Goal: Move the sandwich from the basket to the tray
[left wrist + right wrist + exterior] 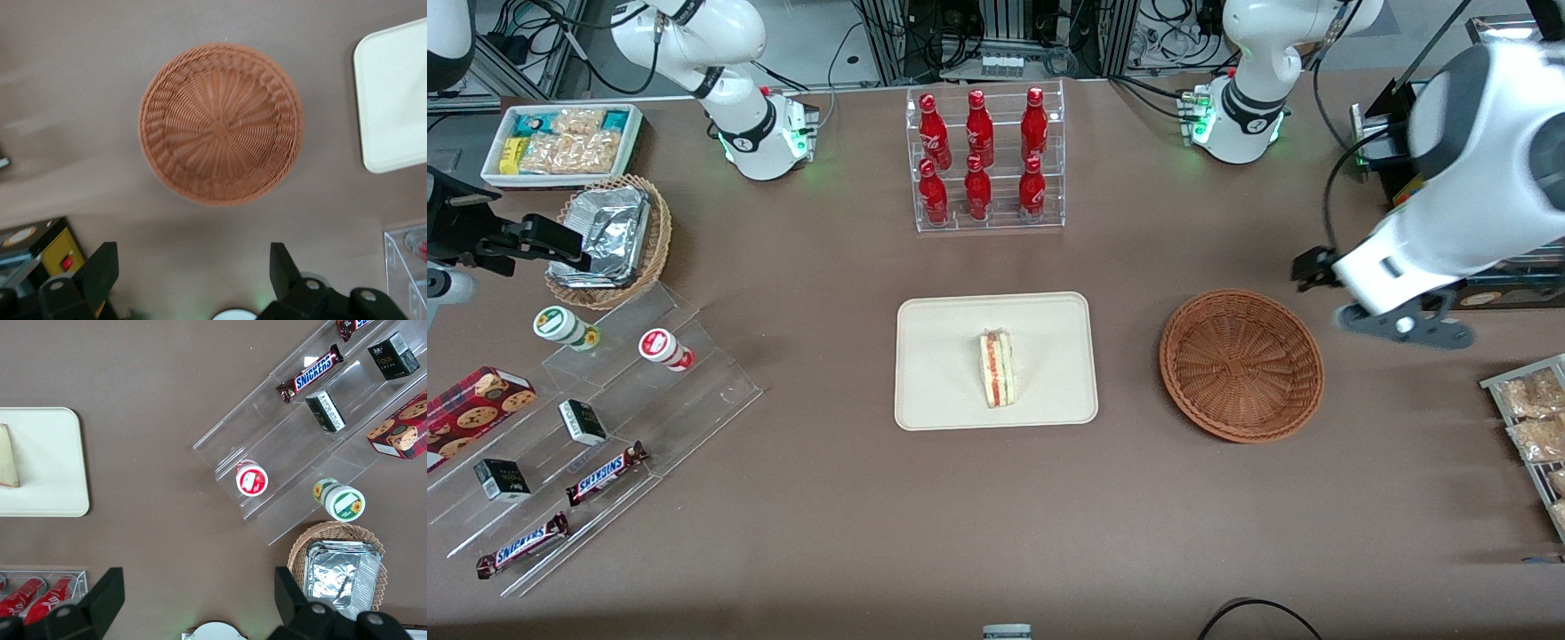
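reddish-brown woven basket (1241,364), cream tray (943,373), black tool (193,277)

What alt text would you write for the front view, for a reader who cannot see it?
A sandwich lies on the cream tray at the table's middle, and the round brown basket beside it holds nothing. The working arm's pincer hangs open above the table beside the basket. A rack of red bottles stands farther from the camera than the tray.
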